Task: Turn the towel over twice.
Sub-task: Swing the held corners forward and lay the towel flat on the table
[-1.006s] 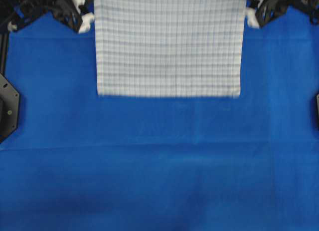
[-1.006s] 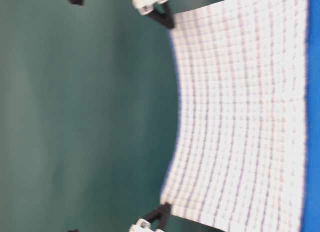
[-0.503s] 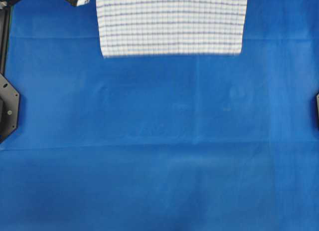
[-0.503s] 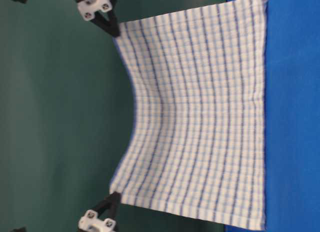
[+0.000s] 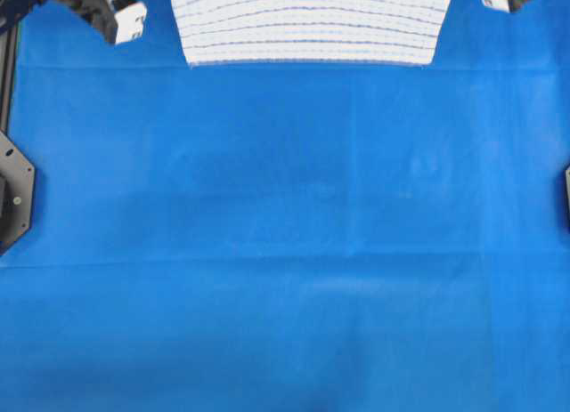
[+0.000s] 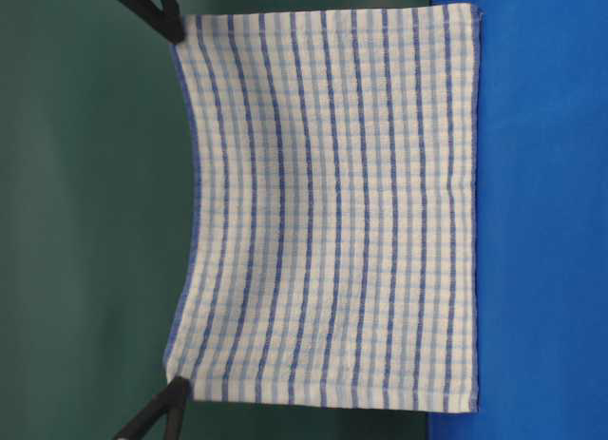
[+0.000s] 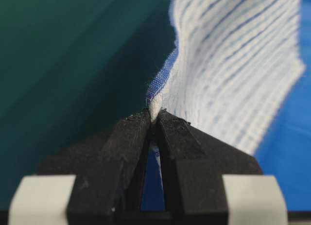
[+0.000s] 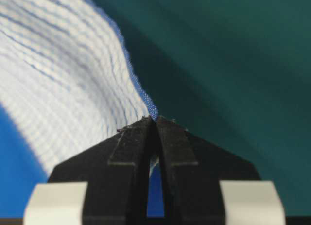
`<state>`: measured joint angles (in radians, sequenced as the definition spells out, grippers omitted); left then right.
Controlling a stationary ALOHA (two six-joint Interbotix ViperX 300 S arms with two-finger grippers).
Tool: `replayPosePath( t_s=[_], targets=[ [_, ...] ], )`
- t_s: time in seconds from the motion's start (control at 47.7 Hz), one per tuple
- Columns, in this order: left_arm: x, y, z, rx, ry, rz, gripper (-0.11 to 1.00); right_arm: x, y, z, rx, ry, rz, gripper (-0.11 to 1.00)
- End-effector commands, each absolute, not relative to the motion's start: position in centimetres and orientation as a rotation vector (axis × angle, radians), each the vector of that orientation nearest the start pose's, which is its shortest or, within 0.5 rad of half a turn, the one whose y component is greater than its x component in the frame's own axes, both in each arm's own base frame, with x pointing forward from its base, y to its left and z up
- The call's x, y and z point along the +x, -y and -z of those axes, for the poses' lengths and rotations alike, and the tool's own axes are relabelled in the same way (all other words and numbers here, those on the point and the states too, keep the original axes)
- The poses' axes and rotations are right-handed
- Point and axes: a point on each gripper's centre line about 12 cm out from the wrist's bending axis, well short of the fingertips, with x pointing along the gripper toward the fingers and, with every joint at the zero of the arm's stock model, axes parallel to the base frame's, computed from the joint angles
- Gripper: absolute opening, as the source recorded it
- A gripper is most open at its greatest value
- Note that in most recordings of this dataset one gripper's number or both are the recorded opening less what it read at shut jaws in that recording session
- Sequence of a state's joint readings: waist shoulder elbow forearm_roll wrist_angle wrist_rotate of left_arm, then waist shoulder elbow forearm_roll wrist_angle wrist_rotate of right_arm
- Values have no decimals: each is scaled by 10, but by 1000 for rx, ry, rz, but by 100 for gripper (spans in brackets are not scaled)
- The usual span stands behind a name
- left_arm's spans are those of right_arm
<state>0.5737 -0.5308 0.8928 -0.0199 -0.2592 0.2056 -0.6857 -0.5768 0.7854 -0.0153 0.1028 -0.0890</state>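
Towel [image 6: 332, 207] hangs lifted at the far edge of the blue tabletop [image 5: 285, 252] (upper hem sagging between corners), left fingers [image 7: 154, 119] pinching one top corner, right fingers [image 8: 155, 122] the other.

Black tapered hand [image 7: 154, 119], white blocks
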Motion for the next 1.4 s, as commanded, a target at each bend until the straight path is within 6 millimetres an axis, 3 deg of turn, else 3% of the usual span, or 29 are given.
replayPosePath(
  t_s=[0.0,0.461,0.901,1.383],
  targets=[
    [247,-143,-306,149,-112,-520,4,224,166,-321,5,-325,620,6],
    [244,-70,-264,68,-258,-266,4,231,87,-282,117,-441,356,6],
    [239,-10,-184,-78,-488,-61,4,237,25,-200,289,-638,183,6],
    [259,38,-155,-133,-625,81,4,252,-31,-161,340,-791,39,6]
  ],
)
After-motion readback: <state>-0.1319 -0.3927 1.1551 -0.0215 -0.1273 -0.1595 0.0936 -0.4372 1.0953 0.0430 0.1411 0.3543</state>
